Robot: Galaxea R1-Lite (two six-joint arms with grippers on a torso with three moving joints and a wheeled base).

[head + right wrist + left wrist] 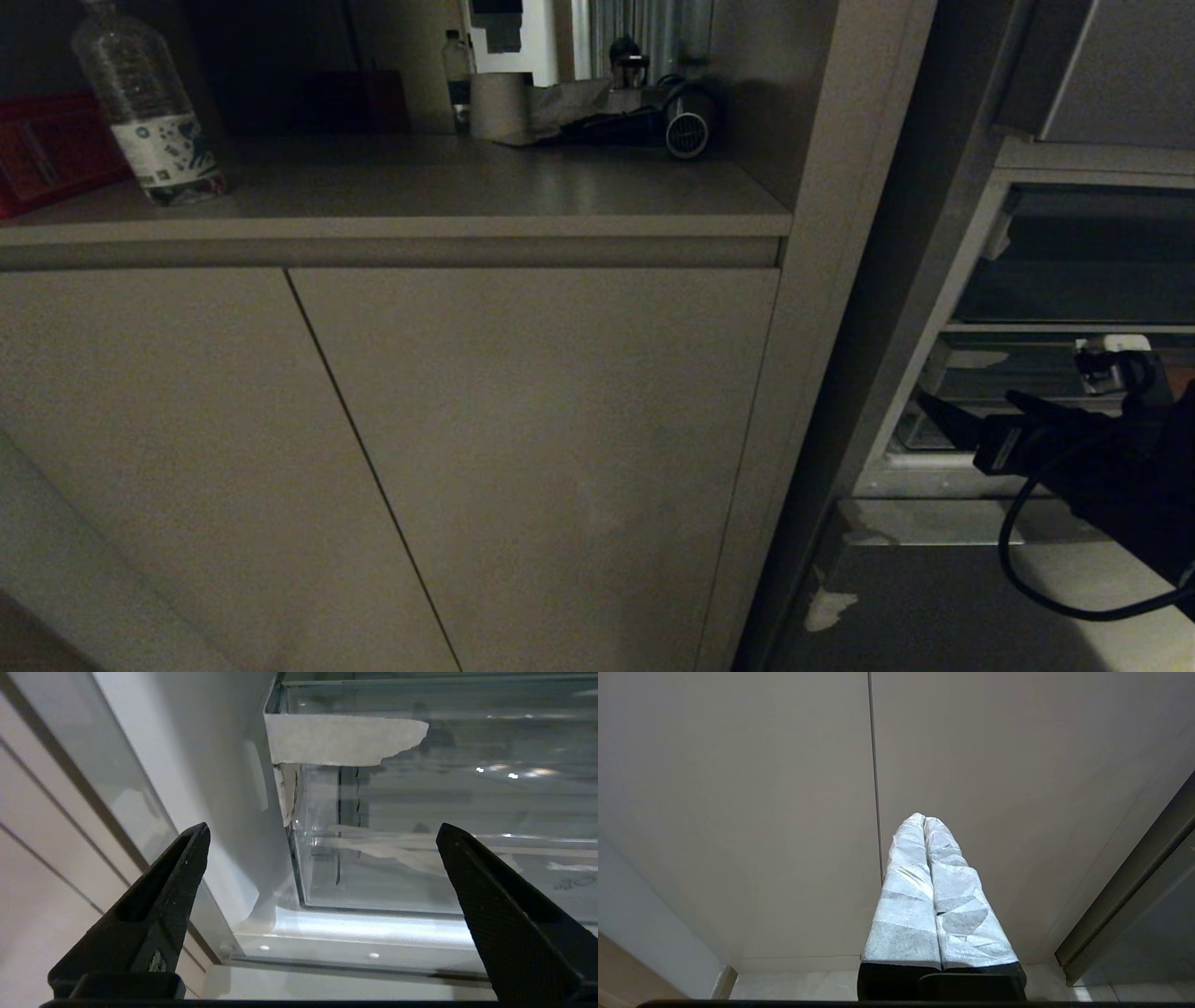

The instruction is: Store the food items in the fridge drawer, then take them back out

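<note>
The fridge drawer (420, 868) is a clear plastic bin with whitish tape (345, 739) on its near corner; in the head view the fridge drawer (990, 373) sits in the open fridge at the right. My right gripper (322, 826) is open and empty, pointing at the bin's corner just in front of it; in the head view the right gripper (966, 403) is at the fridge opening. My left gripper (923, 819) is shut with nothing in it, its taped fingers facing a cabinet door. The food items are out of view.
A beige cabinet (467, 448) fills the left, its counter holding a water bottle (149, 103), a paper roll (499, 105), a red box (47, 149) and a dark appliance (686, 121). A grey panel (934, 616) with two tape scraps lies below the gripper.
</note>
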